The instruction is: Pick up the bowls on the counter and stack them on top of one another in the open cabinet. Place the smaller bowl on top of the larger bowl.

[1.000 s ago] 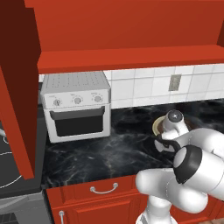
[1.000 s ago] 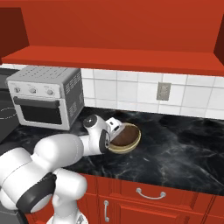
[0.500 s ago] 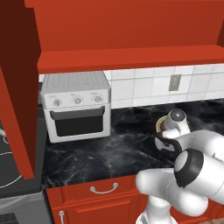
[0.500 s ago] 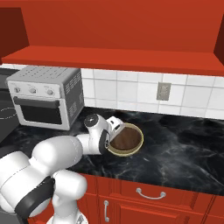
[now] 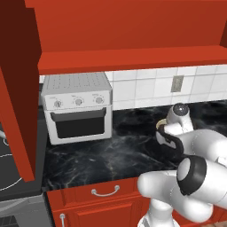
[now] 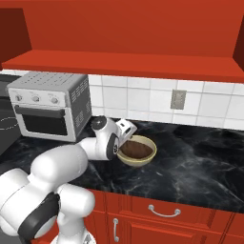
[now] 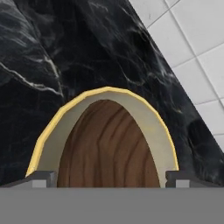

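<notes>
The dark brown wooden round bowl (image 6: 137, 148) is sitting nested inside the pale yellowish-tan round bowl (image 6: 145, 157) on the glossy black marble bench (image 6: 200, 171), right of the white toaster oven (image 6: 50, 106). The claw (image 6: 125, 138) is standing released, fingertips (image 7: 41, 178) straddling both. Judged rigid, light, smooth-glazed; taking the tan rim appears safest.

Bench (image 6: 200, 162): glossy black marble, white veining, reflective. Smaller bowl (image 7: 109, 148): brown, visible wood grain, matt. Larger bowl (image 7: 151, 127): smooth pale tan, matt inside, yellow rim. Wall tiles (image 6: 143, 100): white, smooth. Toaster oven (image 5: 77, 106): white casing, perforated top. Cabinet (image 6: 128, 64): plain red, matt.
</notes>
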{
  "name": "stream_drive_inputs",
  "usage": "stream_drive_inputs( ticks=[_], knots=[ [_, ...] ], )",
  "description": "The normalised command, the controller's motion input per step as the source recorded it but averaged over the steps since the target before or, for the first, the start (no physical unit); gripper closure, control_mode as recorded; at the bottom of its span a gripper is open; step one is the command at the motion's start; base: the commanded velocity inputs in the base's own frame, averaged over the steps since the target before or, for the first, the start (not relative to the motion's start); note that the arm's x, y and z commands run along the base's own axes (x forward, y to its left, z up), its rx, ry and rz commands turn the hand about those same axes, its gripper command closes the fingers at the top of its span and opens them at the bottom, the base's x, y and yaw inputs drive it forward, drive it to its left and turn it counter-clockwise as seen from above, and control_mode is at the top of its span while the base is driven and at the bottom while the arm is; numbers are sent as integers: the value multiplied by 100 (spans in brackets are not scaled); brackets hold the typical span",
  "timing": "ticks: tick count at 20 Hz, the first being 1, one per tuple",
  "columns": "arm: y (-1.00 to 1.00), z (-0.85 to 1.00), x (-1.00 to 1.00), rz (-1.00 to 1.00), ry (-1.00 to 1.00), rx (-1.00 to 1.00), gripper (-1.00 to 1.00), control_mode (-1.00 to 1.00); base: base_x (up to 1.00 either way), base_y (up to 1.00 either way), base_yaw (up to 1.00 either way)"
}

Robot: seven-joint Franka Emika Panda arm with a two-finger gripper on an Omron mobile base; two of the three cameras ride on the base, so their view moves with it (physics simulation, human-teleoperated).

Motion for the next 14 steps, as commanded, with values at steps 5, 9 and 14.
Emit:
stream_drive_inputs(
  ticks=[5,9,14],
  knots=[
    [0,15,0,0,0,0,-100,-100,0,0,0],
    [0,0,0,0,0,0,-100,-100,0,0,0],
    [0,0,-7,0,0,0,-100,-100,0,0,0]
  ],
)
